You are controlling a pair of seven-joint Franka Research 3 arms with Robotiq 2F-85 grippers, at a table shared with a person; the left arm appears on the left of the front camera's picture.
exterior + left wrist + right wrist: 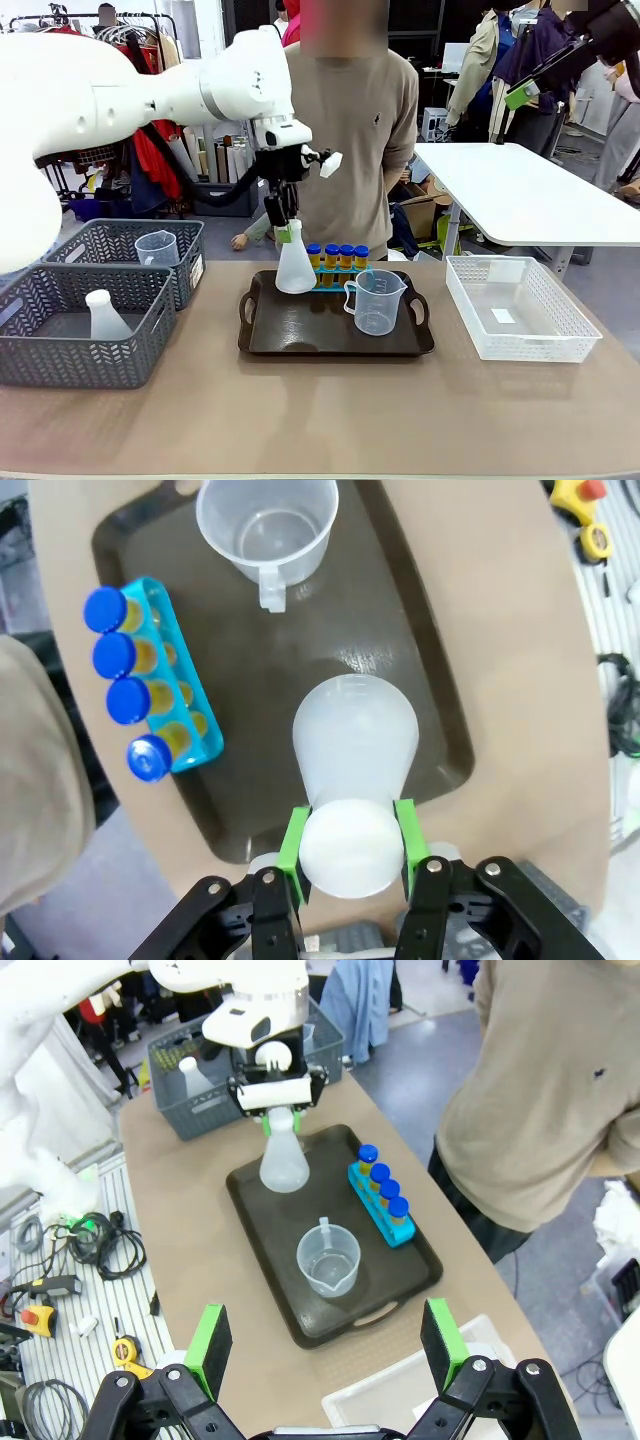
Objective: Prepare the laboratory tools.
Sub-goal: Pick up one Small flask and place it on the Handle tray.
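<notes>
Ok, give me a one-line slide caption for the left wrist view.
Left gripper clamps the frosted conical flask by its neck above the dark tray.

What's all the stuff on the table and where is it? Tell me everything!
Tray: one, dark brown, table middle.
Flask: one, frosted white, on the tray's left part, neck held by the left gripper.
Tubes: four, yellow liquid, blue caps, in a blue rack at the tray's far edge.
Beaker: one, clear, on the tray's right part.
Grey baskets: two, at left; the near one holds another flask, the far one another beaker.
White basket: one, at right.
Person: one, beige top, far side.
Left gripper: shut on the flask.
Right gripper: open, above the table.
</notes>
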